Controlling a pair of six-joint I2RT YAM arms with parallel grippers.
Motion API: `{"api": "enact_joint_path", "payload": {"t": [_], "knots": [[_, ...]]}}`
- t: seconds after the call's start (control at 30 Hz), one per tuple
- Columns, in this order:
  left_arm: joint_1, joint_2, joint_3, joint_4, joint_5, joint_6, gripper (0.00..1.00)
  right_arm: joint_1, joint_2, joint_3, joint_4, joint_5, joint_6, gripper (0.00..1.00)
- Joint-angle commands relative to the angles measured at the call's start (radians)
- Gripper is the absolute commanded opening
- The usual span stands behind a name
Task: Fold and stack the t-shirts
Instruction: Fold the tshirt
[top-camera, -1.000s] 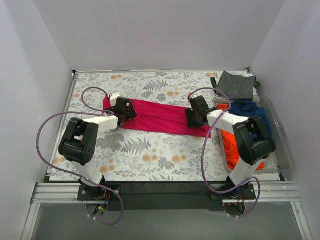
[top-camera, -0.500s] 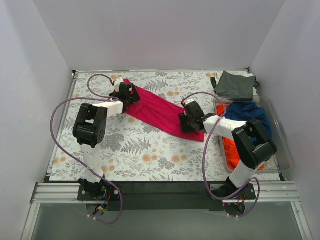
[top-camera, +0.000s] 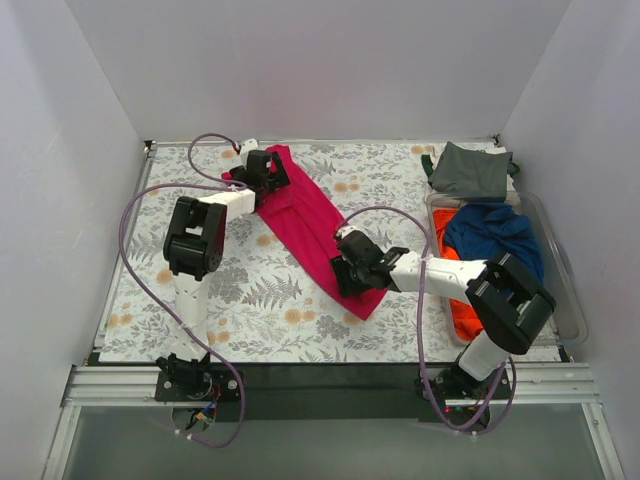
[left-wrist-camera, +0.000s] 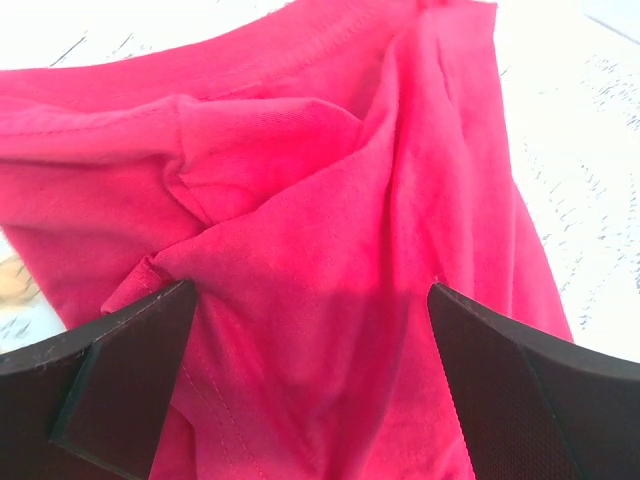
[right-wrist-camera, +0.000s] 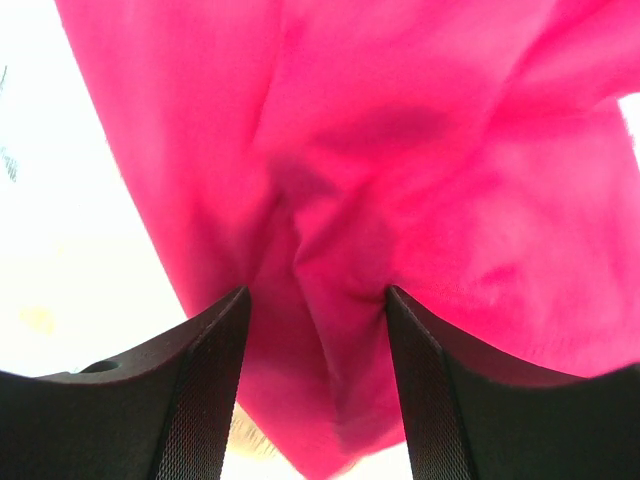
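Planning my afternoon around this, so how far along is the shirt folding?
A folded stack stands at the far right, the grey-green t-shirt on top. In hand: the magenta t-shirt, a long diagonal strip, right pincer part open on its near end, left pincer open at its far end. Remaining: the navy t-shirt and orange t-shirt heaped inside the bin.

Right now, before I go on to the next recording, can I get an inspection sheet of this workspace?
Surface: floral tablecloth, flat.
Job's things: pink tee, a long strip lying diagonally; grey-green tee at far right corner; navy tee and orange tee crumpled in clear bin.
Clutter: nothing seen.
Hands: left hand wide open astride the pink tee's far end; right hand half closed, cloth bunched between its fingers, firm grip unclear.
Cables: left cable and right cable, purple, looping beside the arms.
Surroundings: white walls; metal rail at near edge.
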Motion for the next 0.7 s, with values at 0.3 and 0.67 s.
{"api": "enact_joint_path", "payload": {"t": [0.3, 0.67], "knots": [[-0.015, 0.005, 0.083, -0.047, 0.075, 0.035, 0.94, 0.056, -0.250, -0.012, -0.182, 0.176, 0.052, 0.56], [-0.078, -0.246, -0.069, -0.040, 0.026, 0.039, 0.94, -0.039, -0.149, -0.025, -0.020, 0.216, -0.061, 0.56]]}}
